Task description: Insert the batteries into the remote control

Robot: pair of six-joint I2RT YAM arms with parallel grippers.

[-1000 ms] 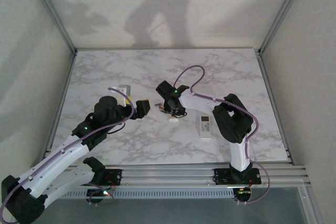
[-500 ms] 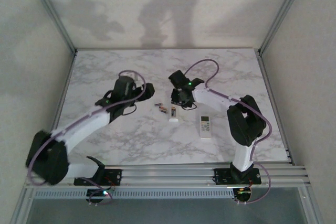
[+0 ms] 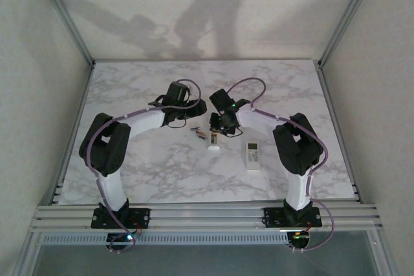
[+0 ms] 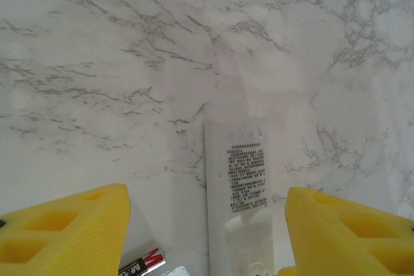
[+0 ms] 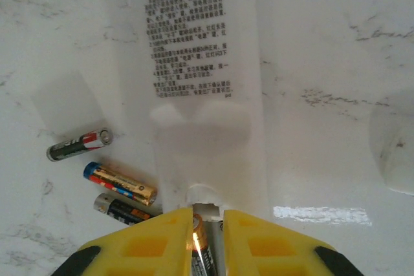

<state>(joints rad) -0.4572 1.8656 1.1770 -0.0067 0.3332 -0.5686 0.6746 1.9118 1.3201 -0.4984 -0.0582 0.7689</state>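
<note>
A white remote control (image 5: 204,63) lies face down with its printed label up and its battery bay at the end nearest my right gripper. My right gripper (image 5: 207,237) (image 3: 220,126) is nearly shut just over one battery (image 5: 202,250), which lies in that bay. Three loose batteries (image 5: 119,184) (image 3: 200,134) lie on the marble beside the remote. My left gripper (image 4: 207,231) (image 3: 192,119) is open and hangs over the same remote (image 4: 236,185). Its yellow fingers (image 4: 65,231) stand one on each side without touching it. One battery (image 4: 141,264) shows by the left finger.
A second white remote (image 3: 253,156) lies face up to the right of both grippers. A faint shadow falls on the table (image 3: 162,166) beyond the loose batteries. Another white object (image 5: 394,153) sits at the right edge of the right wrist view.
My left arm has swung from the left side to the table's centre, and its jaws have narrowed. My right gripper shifted slightly back and right.
</note>
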